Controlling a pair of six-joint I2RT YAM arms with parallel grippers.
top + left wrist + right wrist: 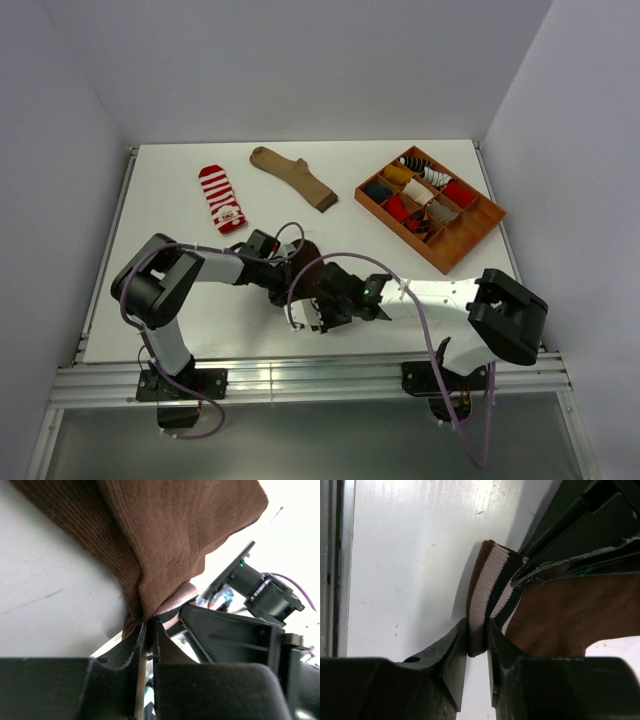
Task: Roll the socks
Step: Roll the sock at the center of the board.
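Pinching the dark brown sock (165, 540) with my left gripper (149, 630), I have the jaws drawn almost together on a fold of its ribbed fabric, and the rest of the sock spreads away from my fingertips above the white table (45, 595). My right gripper (478, 636) is closed down on the sock's striped cuff (492, 580), one finger pressed to each side of the folded edge, with only the cuff's thickness between them. From above, my two wrists meet at the front middle of the table, the sock bunched dark between them and mostly hidden under my fingers. Farther back lie the red-and-white striped sock (221, 198) and, just to its right, the tan sock (295, 177), both flat and apart from each other. At the back right sits a wooden tray (398, 230), most of its compartments filled with rolled socks of several colours
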